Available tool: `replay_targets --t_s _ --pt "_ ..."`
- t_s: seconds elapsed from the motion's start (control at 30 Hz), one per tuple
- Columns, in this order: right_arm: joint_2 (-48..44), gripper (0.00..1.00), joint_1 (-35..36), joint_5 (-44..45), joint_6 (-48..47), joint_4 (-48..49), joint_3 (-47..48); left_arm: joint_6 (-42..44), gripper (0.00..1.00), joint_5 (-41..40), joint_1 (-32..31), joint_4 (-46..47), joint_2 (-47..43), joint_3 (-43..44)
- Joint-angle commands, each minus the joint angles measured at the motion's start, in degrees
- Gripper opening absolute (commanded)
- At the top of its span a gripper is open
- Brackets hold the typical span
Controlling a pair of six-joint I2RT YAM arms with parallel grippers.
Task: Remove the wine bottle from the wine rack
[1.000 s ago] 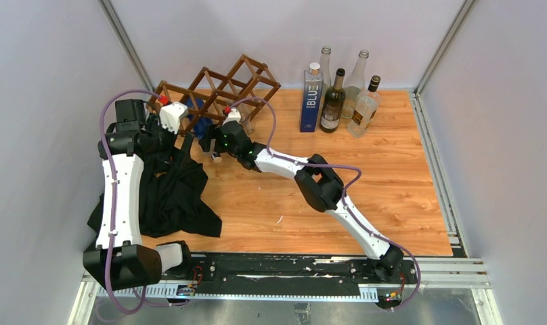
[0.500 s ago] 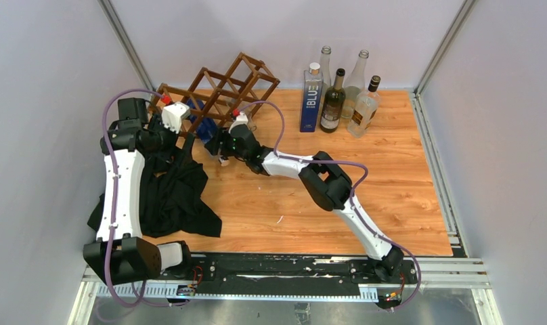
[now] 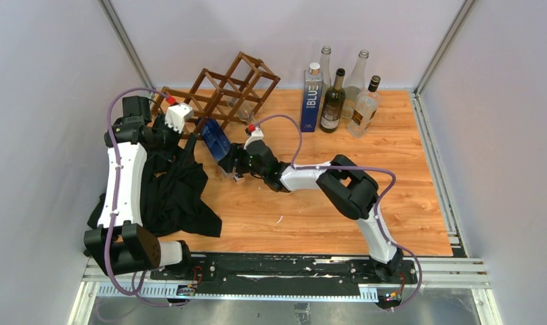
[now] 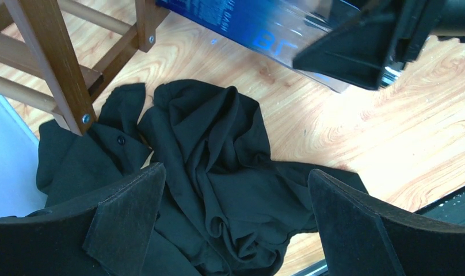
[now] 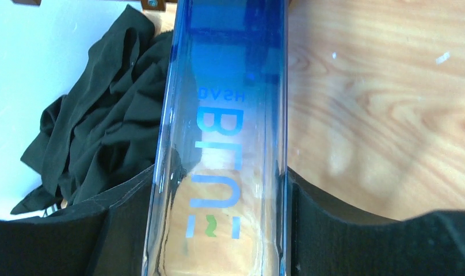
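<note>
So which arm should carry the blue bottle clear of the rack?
Right. The right gripper is shut on the blue bottle; the left gripper hangs open over the black cloth beside the rack.

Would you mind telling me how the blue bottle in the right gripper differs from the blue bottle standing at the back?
The gripped bottle lies tilted, clamped in the right gripper near the rack. The standing bottle is upright and untouched among other bottles at the back. Both are tall, blue and carry BLUE lettering.
</note>
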Motion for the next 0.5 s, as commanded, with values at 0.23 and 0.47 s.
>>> replay_targets --t_s 0.23,0.47 --pt "-12.1 0.00 3.2 -3.5 4.0 14.6 -14.7 10.4 1.00 8.4 0.5 0.3 -2.9 -1.1" --pt "-16.4 0.00 3.3 -7.2 4.6 17.7 -20.1 16.0 1.00 12.2 0.5 0.3 -3.4 -2.9"
